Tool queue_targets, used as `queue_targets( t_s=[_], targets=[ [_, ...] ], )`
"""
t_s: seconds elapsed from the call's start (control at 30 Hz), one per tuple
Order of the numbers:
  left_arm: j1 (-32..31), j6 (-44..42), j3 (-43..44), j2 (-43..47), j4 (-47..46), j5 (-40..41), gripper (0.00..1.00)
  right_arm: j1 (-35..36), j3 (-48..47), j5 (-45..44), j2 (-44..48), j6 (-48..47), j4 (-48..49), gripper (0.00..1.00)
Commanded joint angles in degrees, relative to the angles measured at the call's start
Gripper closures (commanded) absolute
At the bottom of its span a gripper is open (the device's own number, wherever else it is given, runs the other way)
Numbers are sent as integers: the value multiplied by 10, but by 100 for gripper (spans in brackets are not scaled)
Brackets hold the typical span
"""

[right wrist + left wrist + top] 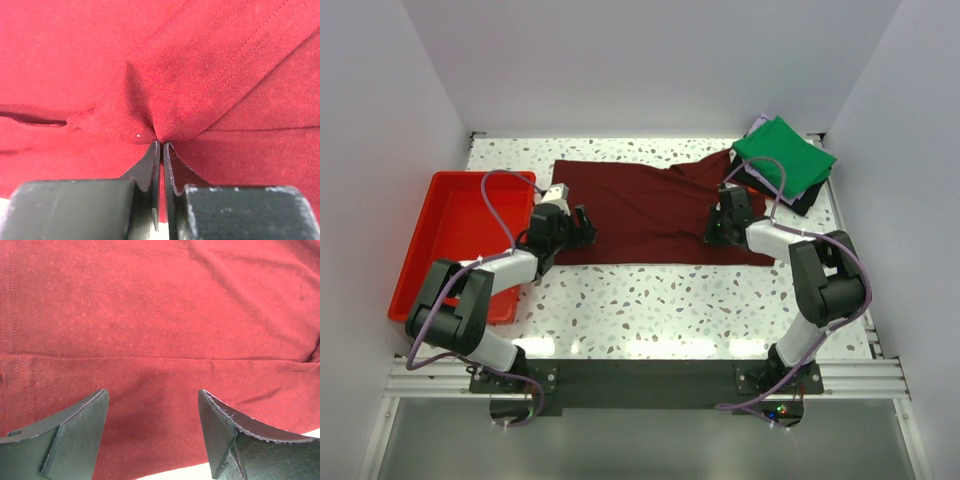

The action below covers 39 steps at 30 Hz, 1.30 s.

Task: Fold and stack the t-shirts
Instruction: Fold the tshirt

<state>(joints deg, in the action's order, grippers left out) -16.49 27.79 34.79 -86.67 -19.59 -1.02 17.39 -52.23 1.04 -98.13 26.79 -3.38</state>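
top view: maroon t-shirt [640, 205] lies spread flat across the far middle of the speckled table [650, 300], long side running left to right. left gripper [583, 228] is at the shirt's left edge. right gripper [722, 226] is on the shirt's right part, near its front edge. folded stack in the far right corner: green shirt [785, 155] on top, black shirt [808, 200] showing under it. the maroon shirt's right end reaches up to the stack. red tray [430, 235] sits at the left table edge, just beside the left arm.

left wrist: jaws wide apart, both fingers [80, 430] over the maroon cloth near its edge. nothing between them, no grip. a crease runs across the cloth ahead of the tips, and bare table shows at the bottom edge.

right wrist: jaws closed almost tip to tip, pinching a raised ridge of maroon cloth. the fabric tents up from the fingertips [150, 165], with a stitched hem running diagonally above the pinch.
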Motion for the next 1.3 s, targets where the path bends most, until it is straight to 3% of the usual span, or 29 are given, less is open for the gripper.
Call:
queue_targets(
  t_s=[0.0, 0.4, 0.9, 1.13, 1.27],
  targets=[
    [2, -16, -2, 7, -18, 8, 23, 2, -30, -5, 2, -4, -5, 100],
    [8, -19, -1, 2, -18, 8, 23, 6, -153, 5, -67, -18, -39, 100],
    [10, -19, -3, 5, -16, 6, 23, 60, -286, -6, -168, -25, -74, 100],
    [10, -19, -2, -2, -18, 2, 23, 60, -307, -9, -176, -30, -76, 89],
    [10, -19, -2, -2, -17, 2, 23, 61, -304, -10, -157, -31, -87, 74]
  ],
)
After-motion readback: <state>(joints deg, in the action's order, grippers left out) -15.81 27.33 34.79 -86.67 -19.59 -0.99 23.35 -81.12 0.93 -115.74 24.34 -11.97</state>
